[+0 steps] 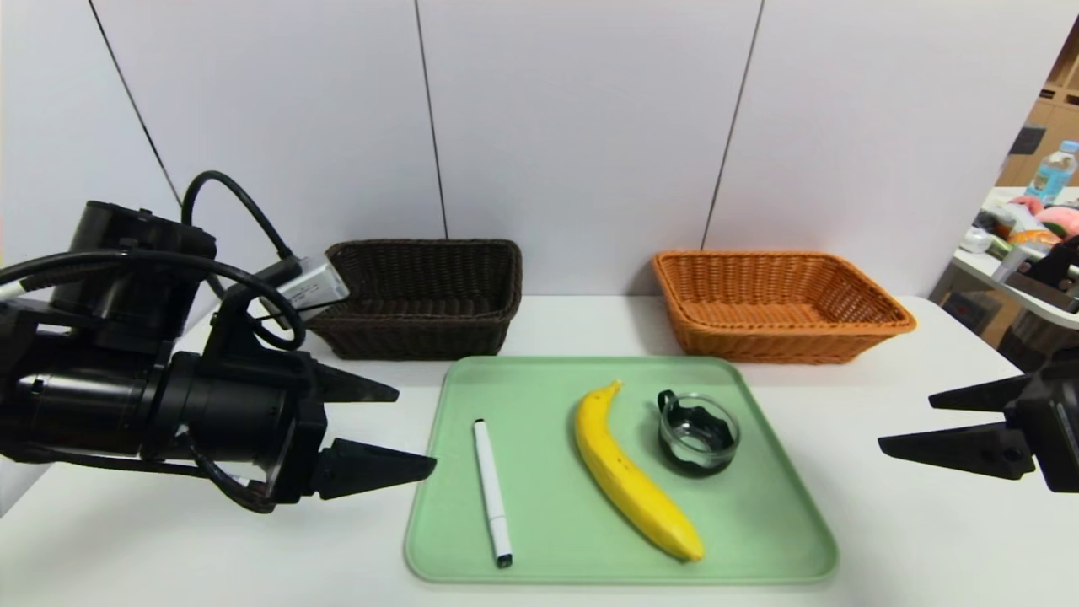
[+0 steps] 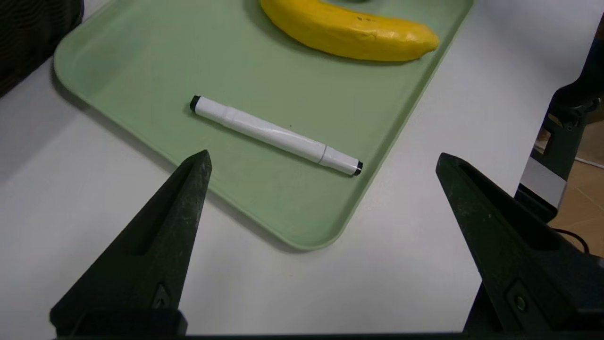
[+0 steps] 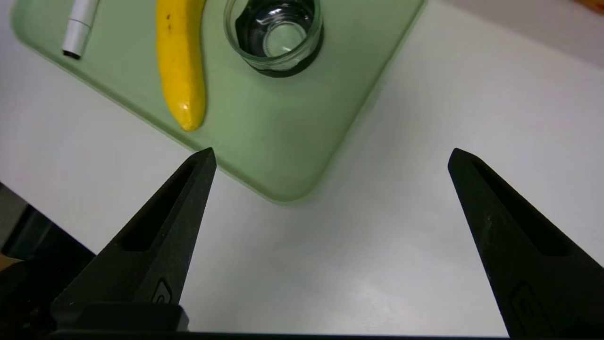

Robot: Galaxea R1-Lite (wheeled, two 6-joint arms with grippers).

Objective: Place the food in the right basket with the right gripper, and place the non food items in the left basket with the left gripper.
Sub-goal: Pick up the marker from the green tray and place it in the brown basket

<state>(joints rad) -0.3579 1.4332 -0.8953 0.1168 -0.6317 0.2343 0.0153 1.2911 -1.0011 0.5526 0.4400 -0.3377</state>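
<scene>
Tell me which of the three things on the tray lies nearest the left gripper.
The white marker: it lies along the tray's left side, closest to the open left gripper; the banana and glass cup sit farther right.

A white table (image 1: 885,539) carries a green tray (image 1: 784,539) at the front, with a dark basket (image 1: 421,299) and an orange basket (image 1: 775,303) behind it.
</scene>
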